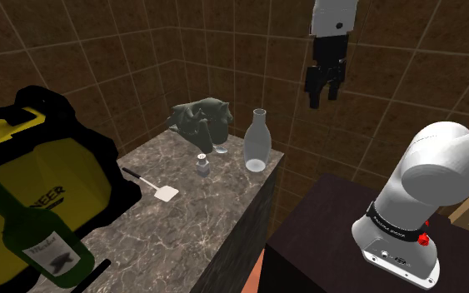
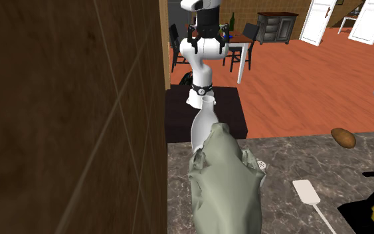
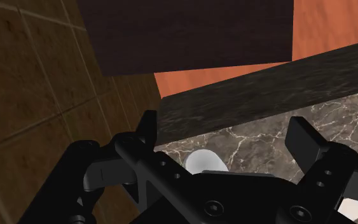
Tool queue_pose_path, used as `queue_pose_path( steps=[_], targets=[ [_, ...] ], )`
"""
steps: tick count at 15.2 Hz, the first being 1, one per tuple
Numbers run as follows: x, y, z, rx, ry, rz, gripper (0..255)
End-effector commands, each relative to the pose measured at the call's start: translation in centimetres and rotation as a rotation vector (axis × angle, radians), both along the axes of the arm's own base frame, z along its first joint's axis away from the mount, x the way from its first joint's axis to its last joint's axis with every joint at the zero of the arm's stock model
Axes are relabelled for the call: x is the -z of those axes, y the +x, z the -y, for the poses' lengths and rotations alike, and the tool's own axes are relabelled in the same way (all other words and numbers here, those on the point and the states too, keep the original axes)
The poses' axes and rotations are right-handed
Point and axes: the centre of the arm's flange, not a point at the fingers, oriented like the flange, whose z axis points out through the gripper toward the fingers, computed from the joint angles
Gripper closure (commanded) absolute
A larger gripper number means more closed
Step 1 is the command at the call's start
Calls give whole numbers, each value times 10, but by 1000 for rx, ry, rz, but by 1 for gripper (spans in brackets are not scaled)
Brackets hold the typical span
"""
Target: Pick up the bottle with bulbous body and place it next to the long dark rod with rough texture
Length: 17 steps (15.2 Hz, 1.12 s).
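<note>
**Tool spread wide, high above the bulbous bottle**

The tool [image 1: 323, 90] hung in the air with its two black fingers [image 3: 149, 130] standing far apart, and it gripped nothing. The bulbous bottle [image 1: 256, 143], pale and see-through, stood upright on the marble desk [image 1: 182, 225], close to the desk edge on the side of the stand [image 1: 324, 241]. It was well below the tool and clear of it. In the shoulder view it sat down and to the left of the fingertips. In the wrist view the bottle [image 3: 204, 162] showed as a rounded white top in the gap between the fingers, nearer one finger than the other and touching neither.

Just past the bottle from the tool stood a small shaker [image 1: 202, 165], and behind it a grey-green crumpled lump [image 1: 199, 119]. In the second exterior view this lump [image 2: 222, 179] hid the bottle's lower part, with the bottle's neck [image 2: 205, 110] rising above it toward the arm. Farther from the tool a white spatula [image 1: 164, 192] lay flat on the desk. Farther still stood a yellow case [image 1: 49, 166] and a tilted green wine bottle [image 1: 37, 237]. A dark rod [image 1: 92, 273] lay just beside the wine bottle, farthest from the tool and well apart from the bulbous bottle.
</note>
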Motion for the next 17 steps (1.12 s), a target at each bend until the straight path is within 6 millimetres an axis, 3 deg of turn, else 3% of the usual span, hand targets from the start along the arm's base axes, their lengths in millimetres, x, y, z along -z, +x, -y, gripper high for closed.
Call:
queue_pose_path(
  steps=[1, 17],
  targets=[
    [0, 0, 0, 0, 0, 0, 0],
    [79, 173, -25, -95, -92, 99, 0]
  ],
)
